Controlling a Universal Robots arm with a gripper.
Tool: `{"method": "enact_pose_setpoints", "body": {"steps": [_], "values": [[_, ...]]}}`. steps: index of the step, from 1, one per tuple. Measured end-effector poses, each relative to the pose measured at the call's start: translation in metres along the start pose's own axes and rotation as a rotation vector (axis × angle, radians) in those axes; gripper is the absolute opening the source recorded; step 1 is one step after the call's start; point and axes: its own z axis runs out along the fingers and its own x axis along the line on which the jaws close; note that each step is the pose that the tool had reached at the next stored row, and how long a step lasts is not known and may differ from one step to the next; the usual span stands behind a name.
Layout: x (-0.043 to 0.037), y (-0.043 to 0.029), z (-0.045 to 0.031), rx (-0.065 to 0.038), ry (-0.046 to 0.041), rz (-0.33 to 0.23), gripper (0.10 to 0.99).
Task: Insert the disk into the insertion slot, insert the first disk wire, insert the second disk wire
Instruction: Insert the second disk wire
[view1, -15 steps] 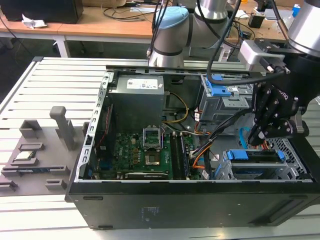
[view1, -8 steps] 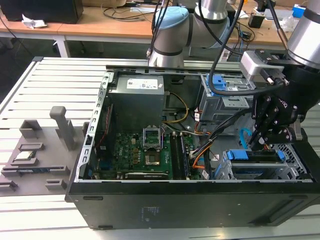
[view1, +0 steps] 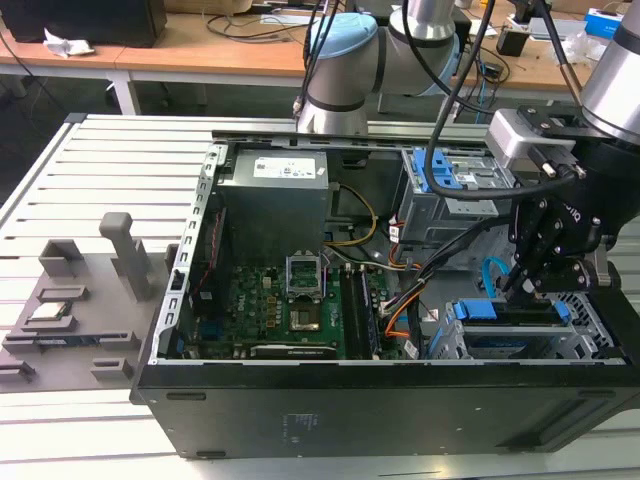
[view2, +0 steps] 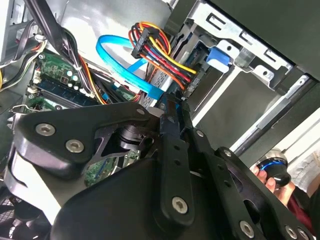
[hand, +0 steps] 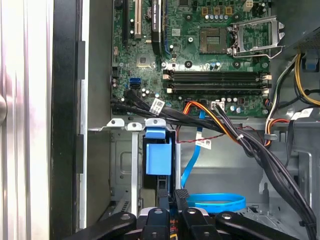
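Two slim black fingers of the hand (view2: 172, 107) pinch shut on the end of the ribbon-flat, looped second disk wire (view2: 117, 62), apparently holding it.

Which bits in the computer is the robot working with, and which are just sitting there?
For the job:
- disk
- insertion slot
- first disk wire
- second disk wire
- gripper

Just sitting there:
- motherboard
- power supply
- grey parts tray

We see a robotics lab or electronics workshop: an open computer case (view1: 380, 300) lies on a slatted metal workbench (view1: 120, 170), grey printed fixtures (view1: 90, 300) sit beside it, and wooden desks (view1: 200, 50) strewn with cables stand behind.
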Motion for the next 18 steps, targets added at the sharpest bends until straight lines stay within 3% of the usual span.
{"method": "enact_pose_setpoints", "body": {"steps": [11, 15, 18], "values": [[0.0029, -0.0013, 0.0035, 0.000, 0.0002, -0.001, 0.161], [0.0032, -0.0010, -0.0024, 0.000, 0.0002, -0.003, 0.161], [0.0034, -0.0010, -0.0022, 0.000, 0.0001, -0.004, 0.161]]}}
